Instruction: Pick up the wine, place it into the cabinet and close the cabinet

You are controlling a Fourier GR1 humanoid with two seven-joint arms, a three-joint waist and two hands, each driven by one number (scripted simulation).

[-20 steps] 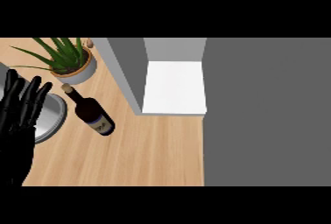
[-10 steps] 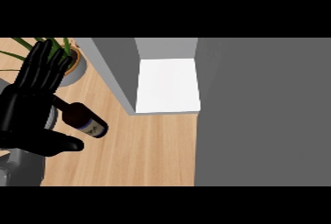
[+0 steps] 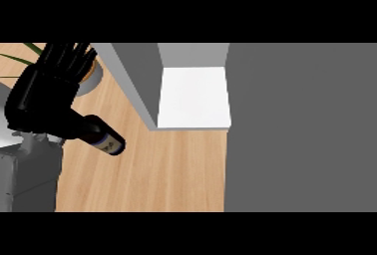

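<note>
Currently only the left hand (image 3: 46,94) shows, at the view's left, its grey forearm (image 3: 26,174) below it. The thumb is curled over the wine bottle (image 3: 103,139) while the fingers (image 3: 66,57) stretch straight up and away toward the top edge, so it does not yet have hold of the bottle. The bottle's base and label stick out to the lower right of the hand, over the wooden counter (image 3: 162,169); its neck is hidden under the hand. A potted plant (image 3: 92,74) sits right beside the fingertips, partly hidden by them. The open cabinet (image 3: 193,97) with its white shelf lies to the hand's right, well apart from the bottle.
</note>
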